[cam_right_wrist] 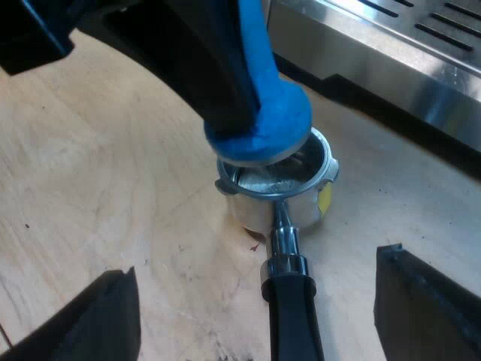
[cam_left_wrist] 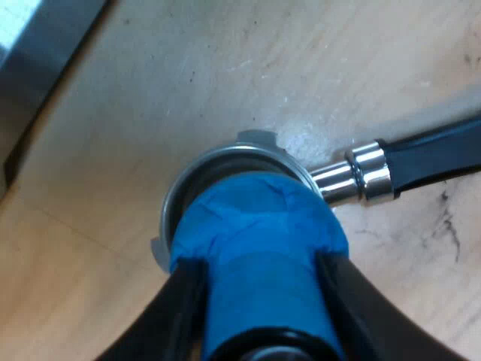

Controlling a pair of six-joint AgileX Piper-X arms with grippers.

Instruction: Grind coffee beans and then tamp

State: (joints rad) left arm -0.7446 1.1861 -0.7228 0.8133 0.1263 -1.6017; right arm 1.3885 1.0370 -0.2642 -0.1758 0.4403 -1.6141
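Over basket [cam_left_wrist: 225, 154] of holder [cam_right_wrist: 282, 214], flat on wooden table [cam_left_wrist: 150, 90]: blue tamper [cam_left_wrist: 255, 218], clamped between fingers of left gripper [cam_left_wrist: 259, 267], head tilted at rim, not seated level. Right gripper [cam_right_wrist: 255, 263] with jaws apart, straddling dark handle [cam_right_wrist: 293, 316], touching nothing.

Risks:
- pressing at this tilt, hence slanted, uneven bed
- catching rim, hence tipping or skidding holder, handle being unheld
- spilling grounds

Inside basket: seems to hold thin pale layer; amount hard to tell. Espresso machine [cam_right_wrist: 391, 53] near, just beyond holder.
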